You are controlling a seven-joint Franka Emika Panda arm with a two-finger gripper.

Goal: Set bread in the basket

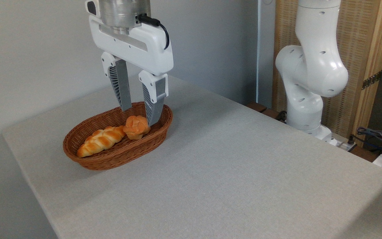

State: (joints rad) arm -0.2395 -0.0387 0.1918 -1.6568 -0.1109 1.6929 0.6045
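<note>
The bread (pixel 136 126), a round knotted golden-orange bun, lies inside the oval brown wicker basket (pixel 111 161) at the table's left. My gripper (pixel 139 117) hangs with its fingers spread wider than the bun. It is open and nothing is held. The right fingertip (pixel 152 120) appears close to the bun's right side in the picture; whether it touches the bun is unclear.
A long braided loaf (pixel 100 140) lies in the basket to the left of the bun, touching it. The grey table (pixel 230 172) stretches to the right and front. The arm's white base (pixel 307 109) stands at the table's far right, with cables (pixel 373 134) beyond it.
</note>
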